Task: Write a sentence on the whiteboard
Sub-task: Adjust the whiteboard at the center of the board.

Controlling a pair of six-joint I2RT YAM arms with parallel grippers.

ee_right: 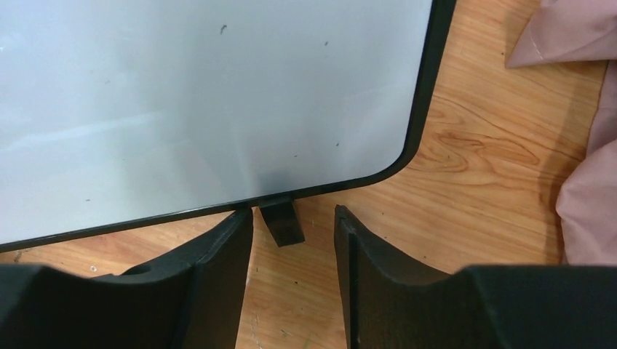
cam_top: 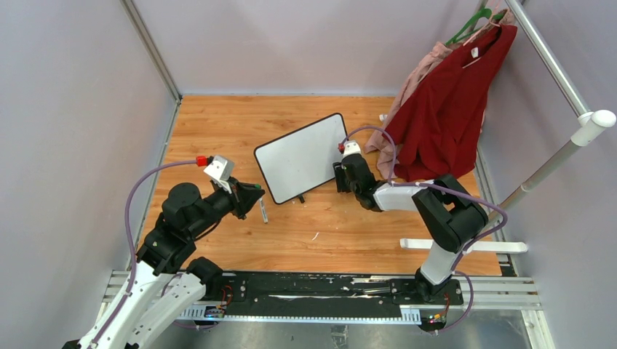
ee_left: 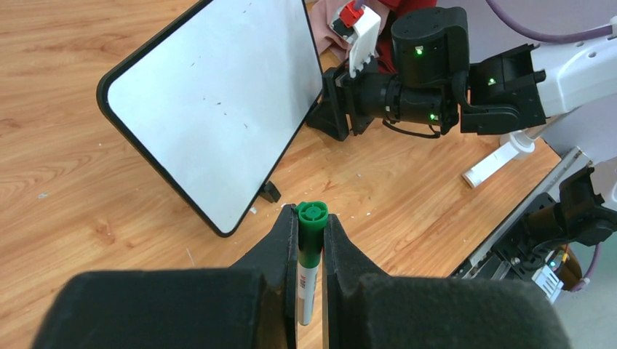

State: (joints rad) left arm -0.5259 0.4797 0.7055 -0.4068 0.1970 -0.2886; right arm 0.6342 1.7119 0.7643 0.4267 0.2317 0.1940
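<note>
The whiteboard [cam_top: 302, 156] leans on its black feet on the wooden table, its face blank but for a few dark specks; no sentence shows on it. My left gripper [cam_top: 256, 200] hovers just left of the board's near corner, shut on a green-capped marker [ee_left: 308, 273] that stands cap up between the jaws [ee_left: 311, 218]. My right gripper [cam_top: 340, 174] sits at the board's right edge [ee_left: 211, 94]. In the right wrist view it is open [ee_right: 293, 212], with the board's small black foot [ee_right: 282, 224] just ahead of the gap and the board [ee_right: 204, 94] above.
A red garment [cam_top: 447, 109] and a pink one [cam_top: 418, 80] hang from a white rack pole [cam_top: 560, 156] at the right; pink cloth [ee_right: 582, 145] lies close to my right gripper. A white tube [cam_top: 466, 246] lies near the right arm's base. Grey walls enclose the table.
</note>
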